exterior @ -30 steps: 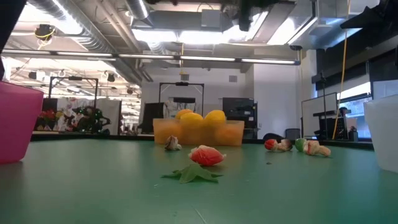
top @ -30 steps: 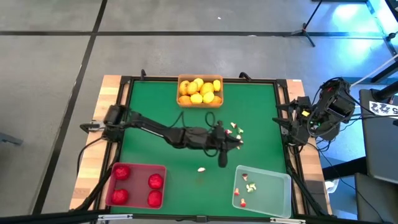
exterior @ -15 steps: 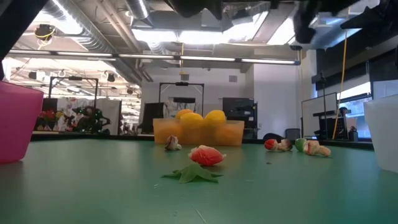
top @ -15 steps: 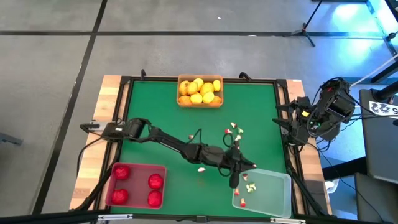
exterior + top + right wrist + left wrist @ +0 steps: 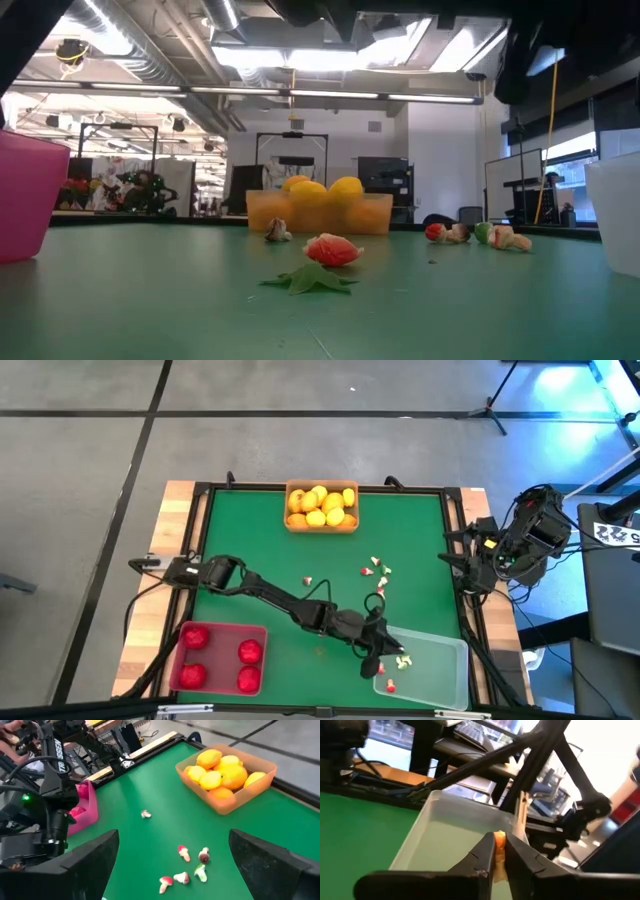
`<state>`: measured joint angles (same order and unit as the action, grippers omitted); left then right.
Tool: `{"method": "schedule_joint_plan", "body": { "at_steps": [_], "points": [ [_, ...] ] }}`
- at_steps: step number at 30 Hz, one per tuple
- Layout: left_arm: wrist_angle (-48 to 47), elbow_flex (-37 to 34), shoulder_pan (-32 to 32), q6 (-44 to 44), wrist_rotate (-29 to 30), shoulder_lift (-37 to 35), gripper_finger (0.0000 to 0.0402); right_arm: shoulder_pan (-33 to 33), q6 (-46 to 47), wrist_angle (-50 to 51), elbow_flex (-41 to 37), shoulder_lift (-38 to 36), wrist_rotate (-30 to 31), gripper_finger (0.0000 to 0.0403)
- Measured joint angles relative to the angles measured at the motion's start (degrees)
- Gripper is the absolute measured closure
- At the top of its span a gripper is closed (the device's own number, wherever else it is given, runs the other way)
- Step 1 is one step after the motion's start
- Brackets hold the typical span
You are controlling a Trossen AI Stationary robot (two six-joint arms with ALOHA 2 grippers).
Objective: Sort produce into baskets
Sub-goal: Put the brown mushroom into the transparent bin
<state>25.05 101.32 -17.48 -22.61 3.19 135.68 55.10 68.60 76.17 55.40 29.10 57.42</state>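
- The green bench (image 5: 250, 540) has a wooden border; grey floor lies around it, and the low view shows a workshop room with ceiling lights behind.
- The red basket (image 5: 219, 658) sits at the bench's near left corner, holding four red round fruits (image 5: 250, 651).
- The left pincer (image 5: 378, 658) reaches over the clear basket (image 5: 440, 672) at the near right corner, closed on a small orange-and-white piece (image 5: 498, 841).
- More tiny whitish-and-red bits (image 5: 397, 661) lie inside that clear basket.
- The orange basket (image 5: 321, 507), at the bench's far edge, is full of yellow and orange fruits (image 5: 220, 770).
- Loose mushroom-like bits (image 5: 378, 568) lie between the orange basket and the clear one.
- The right pincer (image 5: 470, 565) waits at the bench's right edge, jaws wide apart and empty.
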Motion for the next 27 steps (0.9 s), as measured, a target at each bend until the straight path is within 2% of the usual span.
{"method": "schedule_joint_plan", "body": {
  "at_steps": [14,16,18,20,24,27],
  "points": [
    [-0.25,0.00,3.59,-5.08,-12.23,-0.02,0.0368,0.01,0.11,-1.98,0.00,0.00,-1.50,0.0029],
    [-0.16,0.00,3.87,-3.29,-11.39,-0.02,0.0368,0.00,0.10,-1.95,0.00,0.00,-1.50,0.0029],
    [0.09,0.00,3.85,-1.88,-7.40,-0.02,0.0368,0.01,0.09,-1.94,0.00,0.00,-1.47,0.0029],
    [1.67,0.00,3.86,-1.05,-5.94,-0.02,0.0368,0.00,0.07,-1.73,0.00,0.00,-1.47,0.0029],
    [2.79,0.00,3.87,3.69,-5.23,-0.15,0.0368,0.00,0.01,-1.50,0.00,0.00,-1.46,0.0029],
    [2.65,0.00,3.71,2.95,-5.03,-0.15,0.0368,0.00,0.00,-1.30,0.00,0.00,-1.45,0.0029]
  ]
}}
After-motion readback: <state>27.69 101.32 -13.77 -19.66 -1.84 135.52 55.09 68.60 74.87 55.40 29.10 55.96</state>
